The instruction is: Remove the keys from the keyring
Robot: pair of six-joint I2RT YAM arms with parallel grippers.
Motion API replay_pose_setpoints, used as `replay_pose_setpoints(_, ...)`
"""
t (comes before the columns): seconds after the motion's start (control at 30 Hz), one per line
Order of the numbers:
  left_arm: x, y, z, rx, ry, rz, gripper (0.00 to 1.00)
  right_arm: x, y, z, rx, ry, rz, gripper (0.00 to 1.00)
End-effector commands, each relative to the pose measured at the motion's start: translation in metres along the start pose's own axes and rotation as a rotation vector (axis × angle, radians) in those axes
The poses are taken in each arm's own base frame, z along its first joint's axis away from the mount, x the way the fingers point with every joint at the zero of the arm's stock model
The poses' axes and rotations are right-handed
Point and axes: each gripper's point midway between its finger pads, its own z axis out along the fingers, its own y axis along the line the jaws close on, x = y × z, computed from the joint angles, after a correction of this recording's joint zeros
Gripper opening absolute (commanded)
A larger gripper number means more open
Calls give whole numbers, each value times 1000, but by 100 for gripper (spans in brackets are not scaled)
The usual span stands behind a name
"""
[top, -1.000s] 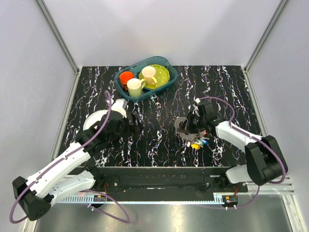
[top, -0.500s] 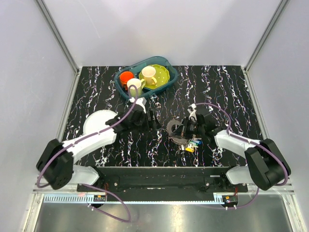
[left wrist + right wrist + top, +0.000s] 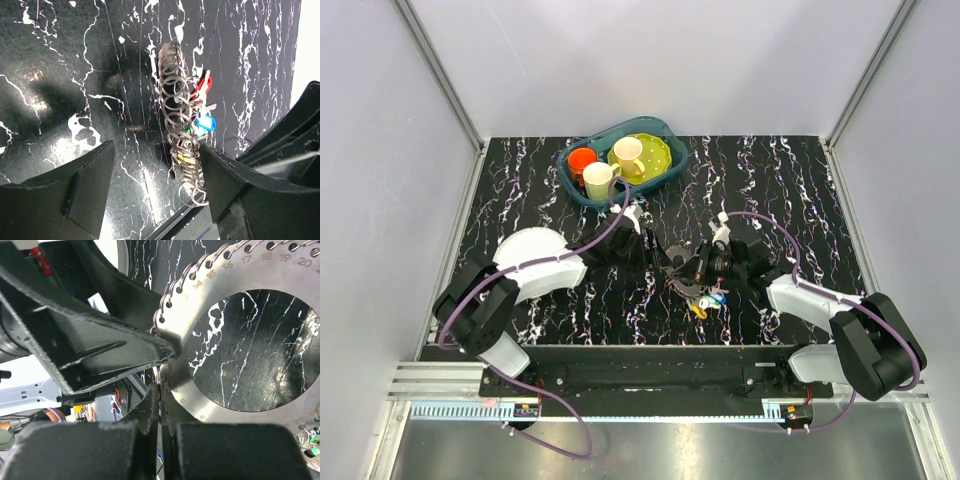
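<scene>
Nearest, just right of centre on the black white-veined surface: small metal keys with yellow, blue, green and red plastic heads, bunched on the near-right side of the keyring and hanging from it.

Just beyond, the flat grey metal keyring: a disc with a wide round opening, numbered holes along the rim and many small wire loops threaded through them. Stands on edge, almost edge-on in the left wrist view, with the coloured heads gathered against its right face. Cannot tell whether its lower edge touches the surface.

Reaching in from the right, the right gripper: clenched on the disc's rim, fingers pressed together with only a sliver between them.

Reaching in from the left, the left gripper: released, fingers spread wide to either side of the keyring, the row of wire loops between them. In the right wrist view, one black fingertip at the disc's rim; contact unclear.

Further left, a round white plate, partly under the left arm.

Farthest, left of centre: a teal plastic basket holding an orange cup, two cream mugs and a green plate.
</scene>
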Motion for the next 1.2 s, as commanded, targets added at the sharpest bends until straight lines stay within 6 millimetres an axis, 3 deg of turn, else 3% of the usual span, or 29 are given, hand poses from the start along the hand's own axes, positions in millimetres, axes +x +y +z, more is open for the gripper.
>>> replay_pose_setpoints(0.0, -16, -31, 7, 121, -29, 10, 69, -3, 21, -1, -88, -10, -50, 0)
replay_pose_setpoints(0.2, -14, -35, 10, 136, -9, 23, 54, 2, 17, 0, -92, 4, -59, 0)
replay_pose_setpoints(0.4, -10, -41, 10, 175, 16, 20, 28, 6, 11, 3, -94, 14, -48, 0)
replay_pose_setpoints(0.47, -6, -44, 10, 197, 37, 8, 20, 7, 9, 3, -93, 17, -43, 7)
replay_pose_setpoints(0.57, -4, -49, 11, 231, 47, -6, 0, 9, 6, 3, -83, 15, -30, 19)
replay_pose_setpoints(0.77, -1, -44, 7, 215, 54, 56, 0, 7, 17, -11, -76, -3, -56, 52)
replay_pose_setpoints(0.87, 0, -42, -1, 219, 58, 133, 0, -2, 21, -22, -27, -47, -124, 61)
replay_pose_setpoints(1.03, -2, -42, -23, 240, 44, 260, 0, -29, 33, -41, 36, -163, -319, 65)
replay_pose_setpoints(1.17, -2, -41, -40, 273, 60, 307, 0, -43, 55, -56, 27, -200, -447, 69)
